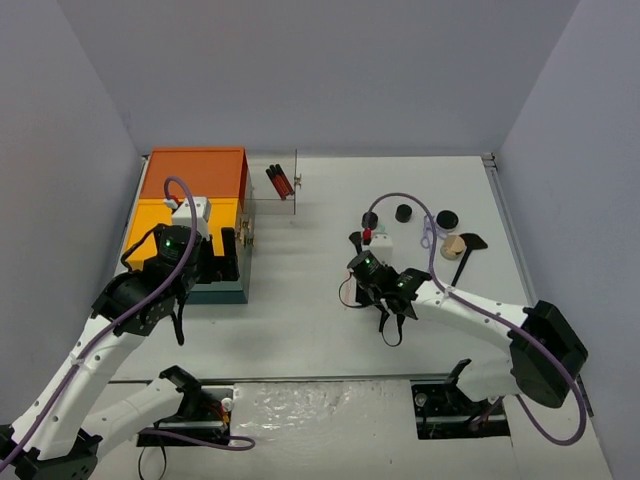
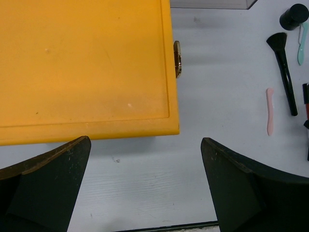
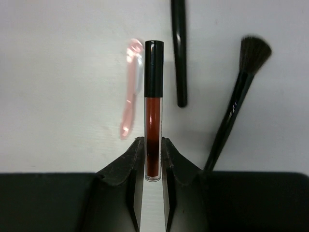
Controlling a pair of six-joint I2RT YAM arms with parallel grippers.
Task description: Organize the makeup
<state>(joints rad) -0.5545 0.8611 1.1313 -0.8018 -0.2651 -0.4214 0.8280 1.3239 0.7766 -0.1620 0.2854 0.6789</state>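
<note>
While gripped, red stick beside pink stick.

A flat white table top takes the middle of the scene. Three plain walls of a pale grey-lilac colour stand around it: the left wall, the back wall and the right wall. All three are smooth and bare. At the far right corner of the table sits a small grey metal fitting. Near the front edge lies a crinkled whitish plastic sheet. The light is soft and even, and shadows on the table are faint. From close, the table surface looks matte, with a few tiny dark specks.
</note>
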